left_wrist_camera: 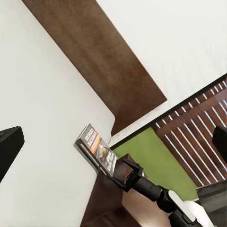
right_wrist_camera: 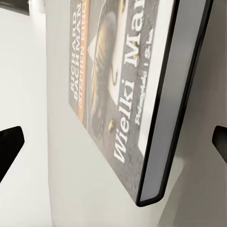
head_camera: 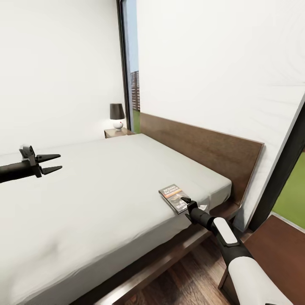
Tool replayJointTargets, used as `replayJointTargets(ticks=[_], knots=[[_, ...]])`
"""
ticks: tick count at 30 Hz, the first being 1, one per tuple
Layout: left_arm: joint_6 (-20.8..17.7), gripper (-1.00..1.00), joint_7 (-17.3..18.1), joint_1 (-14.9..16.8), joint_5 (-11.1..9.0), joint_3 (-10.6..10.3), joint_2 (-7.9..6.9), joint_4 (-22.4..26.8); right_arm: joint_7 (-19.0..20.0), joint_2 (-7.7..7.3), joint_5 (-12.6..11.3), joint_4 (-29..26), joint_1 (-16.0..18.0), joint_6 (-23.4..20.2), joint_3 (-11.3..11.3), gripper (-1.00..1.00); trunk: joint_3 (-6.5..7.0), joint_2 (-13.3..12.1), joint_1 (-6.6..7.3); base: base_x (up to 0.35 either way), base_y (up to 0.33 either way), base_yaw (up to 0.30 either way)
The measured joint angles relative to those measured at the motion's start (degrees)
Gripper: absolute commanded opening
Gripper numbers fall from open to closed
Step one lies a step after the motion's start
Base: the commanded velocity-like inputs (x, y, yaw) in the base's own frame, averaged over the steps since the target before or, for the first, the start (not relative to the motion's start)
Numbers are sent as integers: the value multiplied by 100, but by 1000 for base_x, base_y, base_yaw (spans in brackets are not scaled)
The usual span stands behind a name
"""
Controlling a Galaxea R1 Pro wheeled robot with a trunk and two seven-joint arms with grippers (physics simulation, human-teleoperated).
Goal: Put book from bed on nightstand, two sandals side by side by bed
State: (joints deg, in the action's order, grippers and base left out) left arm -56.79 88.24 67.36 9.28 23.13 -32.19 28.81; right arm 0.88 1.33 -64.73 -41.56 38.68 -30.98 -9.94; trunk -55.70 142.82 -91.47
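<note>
The book (head_camera: 173,196) lies flat on the light-grey mattress of the bed (head_camera: 106,190), near the corner by the headboard. Its dark cover with the orange title band fills the right wrist view (right_wrist_camera: 118,90). My right gripper (head_camera: 185,201) is open at the book's near end, with one fingertip (right_wrist_camera: 10,144) on each side of it and the jaws wide apart. My left gripper (head_camera: 54,163) hovers open over the mattress's left part, holding nothing. In the left wrist view the book (left_wrist_camera: 97,149) and the right gripper (left_wrist_camera: 122,170) are seen from across the bed. The sandals are out of view.
One nightstand (head_camera: 115,133) with a dark-shaded lamp (head_camera: 117,114) stands beyond the bed's far side. Another nightstand (head_camera: 281,250) is at my near right, beside the headboard (head_camera: 203,148). A dark-framed window (head_camera: 284,178) and wood-plank floor (head_camera: 186,275) lie close by.
</note>
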Motion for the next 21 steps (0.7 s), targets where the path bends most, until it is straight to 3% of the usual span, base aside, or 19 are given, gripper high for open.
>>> replayJointTargets(ticks=[21], knots=[[0, 100, 0, 2, -4, 0, -61, 0, 0, 0, 0, 0, 2, 0, 0, 100, 0, 0, 0, 0, 0, 34]])
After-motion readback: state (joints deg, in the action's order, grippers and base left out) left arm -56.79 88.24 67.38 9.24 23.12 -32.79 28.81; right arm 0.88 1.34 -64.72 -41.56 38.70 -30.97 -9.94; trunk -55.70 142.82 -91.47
